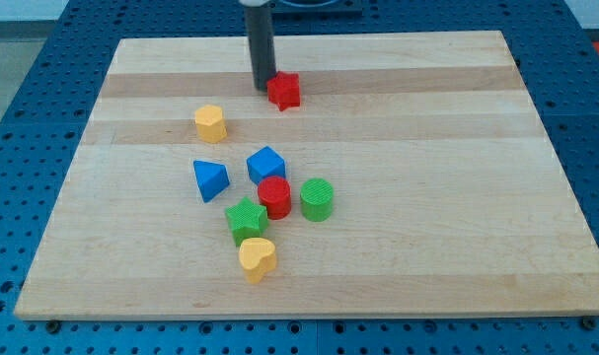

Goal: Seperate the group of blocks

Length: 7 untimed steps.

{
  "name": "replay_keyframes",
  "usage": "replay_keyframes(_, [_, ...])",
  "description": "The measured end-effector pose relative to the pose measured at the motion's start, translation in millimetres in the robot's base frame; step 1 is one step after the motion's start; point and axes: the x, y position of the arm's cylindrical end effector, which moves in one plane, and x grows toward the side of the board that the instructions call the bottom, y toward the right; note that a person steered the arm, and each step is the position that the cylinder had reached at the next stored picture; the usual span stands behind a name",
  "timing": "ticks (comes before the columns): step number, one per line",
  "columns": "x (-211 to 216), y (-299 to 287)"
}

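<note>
My tip (pixel 263 86), a bare rod with no gripper to open or close, touches the red star (pixel 284 91) just to its right. The cluster lies well below: blue cube (pixel 265 164), red cylinder (pixel 274 196), green cylinder (pixel 318 199), green star (pixel 246 218). Best to enter between blocks and push outward slowly.

Red star block (pixel 284 91) blocks my tip (pixel 264 87) rightward.

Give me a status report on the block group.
My tip at view's top, beside red star block. Cluster around red cylinder still tight. Nothing between.
</note>
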Motion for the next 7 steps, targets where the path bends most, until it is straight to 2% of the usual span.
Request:
replay_keyframes(1, [-12.2,52.2])
replay_keyframes(2, [39.3,150.2])
replay_keyframes(3, [93.9,208.6])
replay_keyframes(5, [114.6,251.7])
replay_keyframes(6, [157.5,160.7])
replay_keyframes(7, [139.3,116.8])
